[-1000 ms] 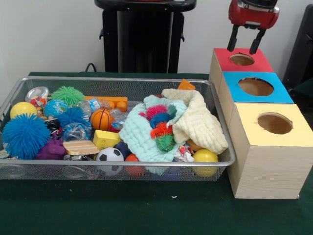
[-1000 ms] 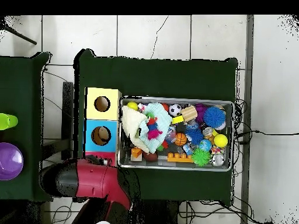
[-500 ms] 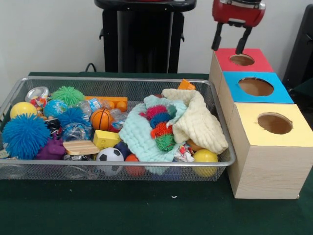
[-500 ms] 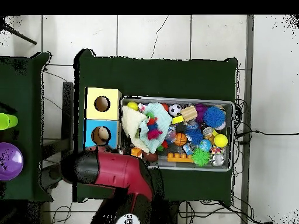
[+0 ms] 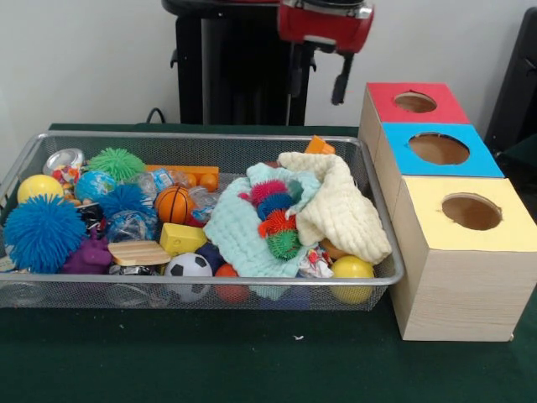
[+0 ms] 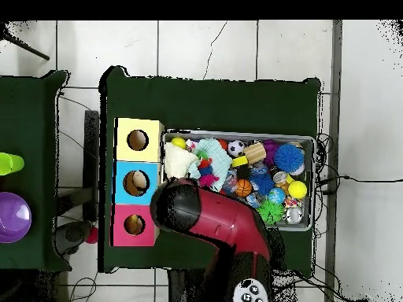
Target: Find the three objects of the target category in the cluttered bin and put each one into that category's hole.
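The wire mesh bin (image 5: 201, 136) lies on the green table, full of toys; it also shows in the overhead view (image 6: 236, 134). A green puffer ball (image 5: 116, 164) sits at its far left, also seen from overhead (image 6: 271, 211). A big blue puffer ball (image 5: 42, 232) lies at the left end and a smaller blue one (image 5: 124, 200) beside it. Small pink, blue, orange and green puffers (image 5: 277, 222) lie on the cloths. The red-topped box's hole (image 5: 415, 102) is at the far right. My gripper (image 5: 319, 84) hangs open and empty above the bin's far right part, left of the red box.
A blue-topped box (image 5: 439, 149) and a yellow-topped box (image 5: 471, 211) stand in line with the red one. A cream cloth (image 5: 336, 201) and a mint cloth (image 5: 239, 231) cover part of the bin. Yellow balls (image 5: 352, 269), a football (image 5: 189, 267) and a basketball (image 5: 173, 204) lie among the toys.
My gripper has moved from above the red box's hole leftward in the front view, to over the bin's far right end. It stays open and empty.
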Action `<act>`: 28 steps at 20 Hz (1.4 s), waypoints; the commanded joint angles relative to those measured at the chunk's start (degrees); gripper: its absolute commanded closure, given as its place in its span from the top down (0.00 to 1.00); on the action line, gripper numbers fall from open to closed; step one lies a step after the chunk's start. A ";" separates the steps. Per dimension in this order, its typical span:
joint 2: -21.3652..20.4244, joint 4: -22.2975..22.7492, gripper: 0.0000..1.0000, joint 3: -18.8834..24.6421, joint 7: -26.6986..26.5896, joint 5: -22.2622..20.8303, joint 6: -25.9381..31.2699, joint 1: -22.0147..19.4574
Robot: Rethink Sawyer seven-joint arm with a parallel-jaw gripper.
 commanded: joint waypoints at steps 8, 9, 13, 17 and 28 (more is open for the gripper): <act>6.39 4.61 1.00 9.11 5.47 -7.67 -15.03 -5.54; 6.40 4.75 1.00 9.27 5.62 -7.73 -14.98 -5.71; 5.58 5.95 1.00 11.45 6.96 -5.68 -13.61 -7.52; 4.37 7.78 1.00 14.19 9.40 -2.15 -11.35 -9.71; 3.81 10.97 1.00 18.60 10.82 0.49 -13.69 -12.51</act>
